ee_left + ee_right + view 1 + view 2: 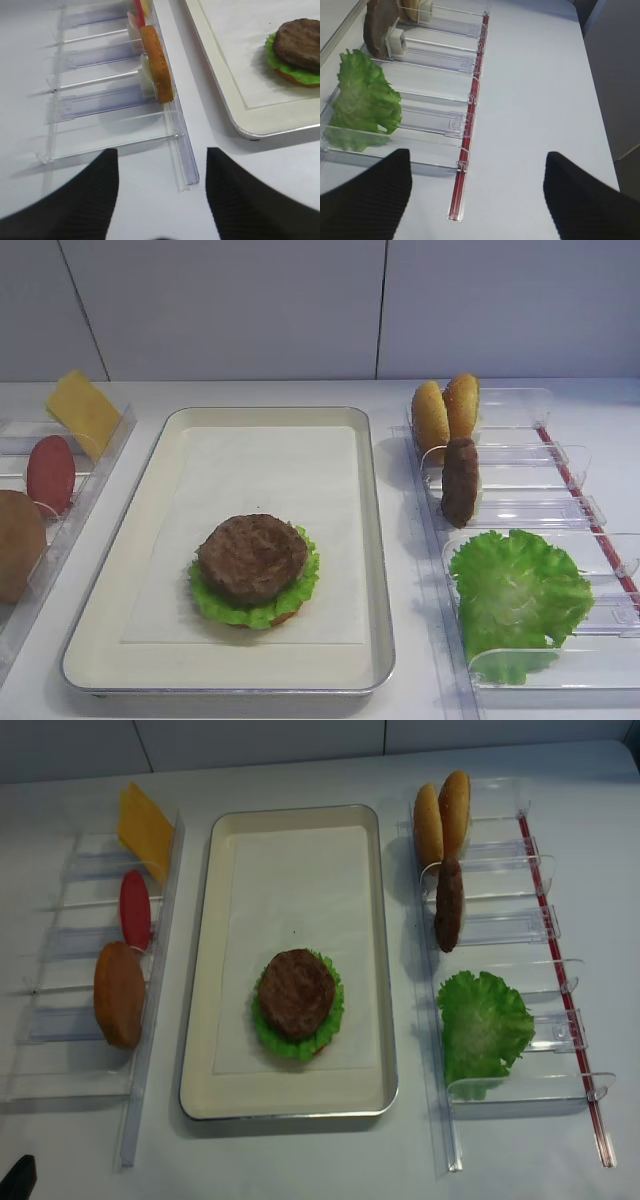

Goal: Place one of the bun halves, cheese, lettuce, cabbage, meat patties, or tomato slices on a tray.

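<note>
exterior high: big silver-rimmed metal tray lined with white paper sits mid-desk. On it, toward the near end, a rough dark-brown meat patty lies on a ruffled green lettuce leaf, with a bit of bun peeking out under that. Neither hand shows here.

exterior high (realsense): left of the tray, a clear plastic divided holder has the thin square yellow cheese slice, a smooth red tomato slice and a golden-tan bun half. Right of the tray: two more bun halves, a spare patty on edge, and spare lettuce.

right wrist: right hand hangs over bare white desk, away from the tray, fingers spread wide, nothing between them.

left wrist: left hand is also spread and empty, just short of the near end of the left holder.

handling: my guess is cheese or tomato goes next. Cheese looks thin and floppy, so pinch the upper edge. Tomato looks slick, so grip across the flat faces.
</note>
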Action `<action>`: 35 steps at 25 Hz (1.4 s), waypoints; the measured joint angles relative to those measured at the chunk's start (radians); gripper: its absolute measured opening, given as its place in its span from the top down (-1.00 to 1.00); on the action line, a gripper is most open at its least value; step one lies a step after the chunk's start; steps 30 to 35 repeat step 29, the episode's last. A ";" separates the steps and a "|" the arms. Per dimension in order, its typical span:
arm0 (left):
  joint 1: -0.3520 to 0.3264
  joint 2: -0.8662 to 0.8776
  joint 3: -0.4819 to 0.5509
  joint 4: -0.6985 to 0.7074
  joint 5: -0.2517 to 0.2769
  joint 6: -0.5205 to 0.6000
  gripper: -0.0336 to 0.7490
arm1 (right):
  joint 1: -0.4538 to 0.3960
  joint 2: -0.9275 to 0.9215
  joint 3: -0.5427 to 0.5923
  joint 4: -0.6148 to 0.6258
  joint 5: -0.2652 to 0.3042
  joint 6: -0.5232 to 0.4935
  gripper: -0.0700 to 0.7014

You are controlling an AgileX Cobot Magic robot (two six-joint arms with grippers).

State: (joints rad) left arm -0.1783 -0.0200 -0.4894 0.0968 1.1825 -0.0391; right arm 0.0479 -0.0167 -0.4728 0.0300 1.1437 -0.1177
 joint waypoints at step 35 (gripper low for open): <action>0.000 0.000 0.000 0.000 0.000 0.000 -0.07 | 0.000 0.000 0.000 0.000 0.000 0.000 -0.59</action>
